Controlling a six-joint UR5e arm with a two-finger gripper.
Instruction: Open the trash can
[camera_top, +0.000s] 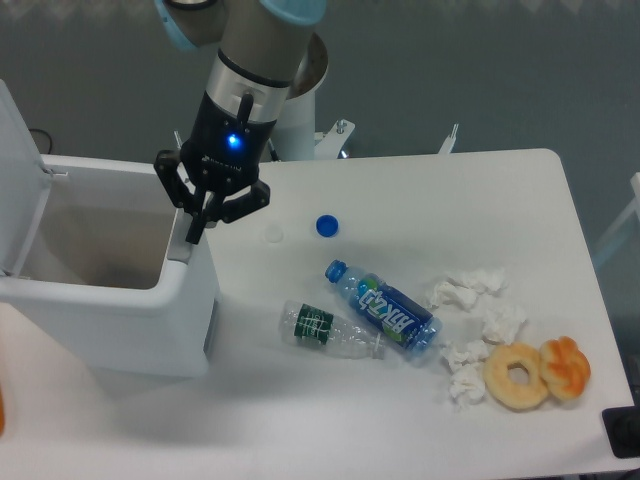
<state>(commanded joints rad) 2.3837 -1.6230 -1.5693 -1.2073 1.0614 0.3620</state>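
The trash can (110, 320) is a large white boxy bin at the table's left. Its lid (18, 180) stands raised at the far left and the inside (95, 240) shows, with nothing visible in it. My gripper (197, 232) hangs over the bin's right rim, fingers pointing down and drawn close together, holding nothing that I can see. The fingertips are right at the rim edge where a grey tab (180, 247) sits.
On the table right of the bin lie a blue bottle cap (326, 226), a white cap (274, 234), a clear crushed bottle (325, 328), a blue-labelled bottle (382, 308), crumpled tissues (470, 325), a doughnut and a bread bun.
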